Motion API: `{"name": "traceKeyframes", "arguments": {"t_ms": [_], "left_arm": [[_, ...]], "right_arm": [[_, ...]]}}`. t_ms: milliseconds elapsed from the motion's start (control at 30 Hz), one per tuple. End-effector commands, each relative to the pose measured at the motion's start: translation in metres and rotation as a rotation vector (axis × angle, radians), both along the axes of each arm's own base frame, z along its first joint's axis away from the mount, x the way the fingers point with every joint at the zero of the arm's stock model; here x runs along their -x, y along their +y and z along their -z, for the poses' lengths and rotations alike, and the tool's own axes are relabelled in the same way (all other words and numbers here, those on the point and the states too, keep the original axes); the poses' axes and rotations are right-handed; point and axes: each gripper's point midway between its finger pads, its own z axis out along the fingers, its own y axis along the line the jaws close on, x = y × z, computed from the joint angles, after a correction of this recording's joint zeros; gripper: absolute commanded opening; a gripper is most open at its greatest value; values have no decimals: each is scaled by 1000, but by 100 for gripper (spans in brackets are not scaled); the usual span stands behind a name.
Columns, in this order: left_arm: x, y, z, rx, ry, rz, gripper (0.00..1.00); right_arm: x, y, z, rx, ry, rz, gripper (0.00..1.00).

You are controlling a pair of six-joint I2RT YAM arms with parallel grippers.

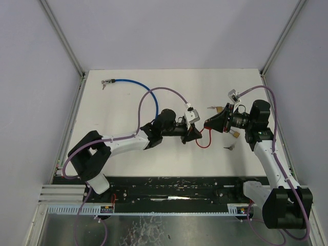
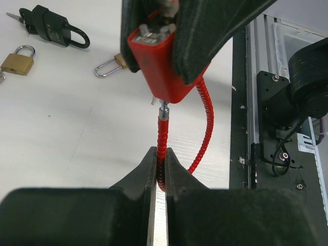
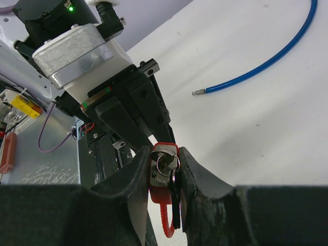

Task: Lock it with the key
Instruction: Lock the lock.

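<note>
Red lock is gripped by right end effector, straight ahead of left end effector, which is pinched onto cable; key apparently seated.

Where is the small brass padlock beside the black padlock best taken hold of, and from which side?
I would grip the small brass padlock by its squarish body, from above, across the straight sides: it lies flat and its shackle is thin.

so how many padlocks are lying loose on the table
3: a black padlock, a brass padlock beside it, a third padlock half behind the red cable lock. Others may be hidden.
</note>
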Motion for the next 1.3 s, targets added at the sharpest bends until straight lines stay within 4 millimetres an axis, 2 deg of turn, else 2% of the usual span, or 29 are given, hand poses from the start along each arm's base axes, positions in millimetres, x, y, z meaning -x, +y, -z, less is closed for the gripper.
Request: {"name": "traceKeyframes", "arguments": {"t_ms": [0,233,500,1033,1267], "left_arm": [[-1,-6,-23,70,-19,29,0],[2,-9,-27,93,-7,47,0],[11,-7,-22,87,1,91,0],[3,-17,-47,223,62,30,0],[5,-8,-54,264,48,3,0]], "right_arm": [[3,3,-11,-9,-60,-29,0],[2,3,-10,-11,-65,-24,0],[0,2,-13,-15,-80,2,0],[2,3,-14,-40,-96,5,0],[2,2,-18,-42,-109,17,0]]}}
